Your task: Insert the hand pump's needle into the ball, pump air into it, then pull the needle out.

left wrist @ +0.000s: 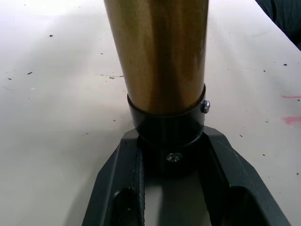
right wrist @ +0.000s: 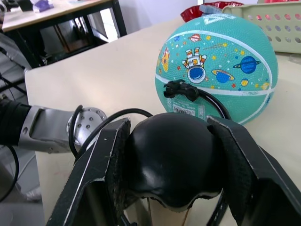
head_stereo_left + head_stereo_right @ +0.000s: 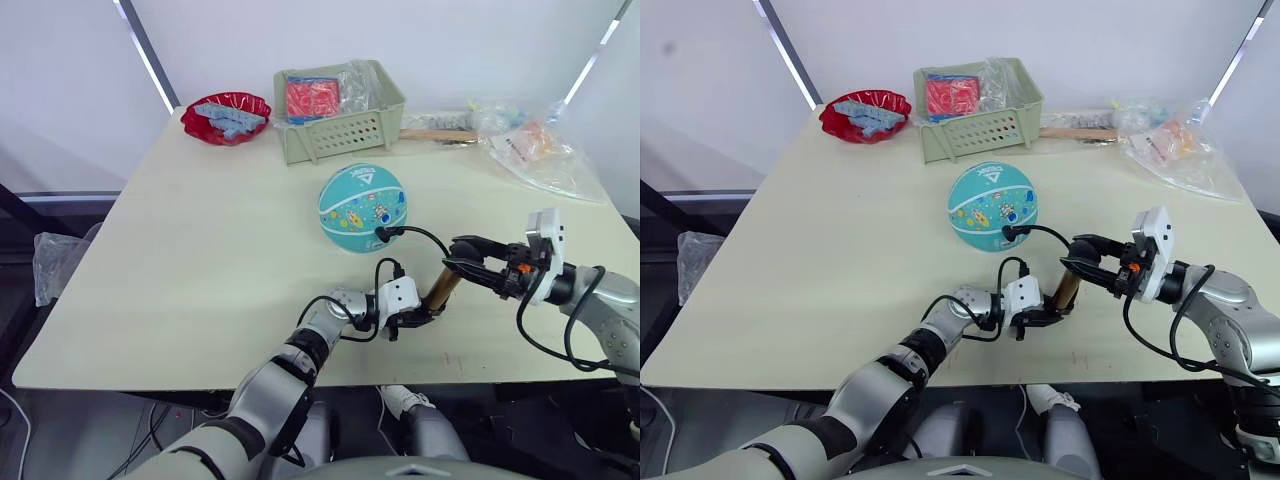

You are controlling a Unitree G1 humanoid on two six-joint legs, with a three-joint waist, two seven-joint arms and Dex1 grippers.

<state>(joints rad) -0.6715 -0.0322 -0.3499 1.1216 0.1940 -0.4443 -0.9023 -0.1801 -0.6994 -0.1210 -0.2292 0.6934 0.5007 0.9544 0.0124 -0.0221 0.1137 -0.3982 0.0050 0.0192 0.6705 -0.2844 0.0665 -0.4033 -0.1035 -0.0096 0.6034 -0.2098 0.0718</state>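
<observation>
The teal ball (image 3: 362, 207) with cartoon prints rests mid-table. The needle's black fitting (image 2: 181, 89) sits against the ball's side; the metal pin itself is hidden. A thin black hose (image 3: 425, 235) loops from there back to the hand pump (image 3: 441, 290), whose gold barrel stands tilted near the table's front edge. My left gripper (image 3: 425, 316) is shut on the pump's black bottom cap (image 1: 167, 127), a finger on each side. My right gripper (image 3: 462, 262) is shut on the pump's black handle (image 2: 174, 160) at the top of the barrel.
A green basket (image 3: 340, 110) holding a red packet stands behind the ball. A red bowl (image 3: 226, 117) of blue pieces is at the back left. Clear plastic bags (image 3: 530, 145) and a wooden item (image 3: 440, 135) lie at the back right.
</observation>
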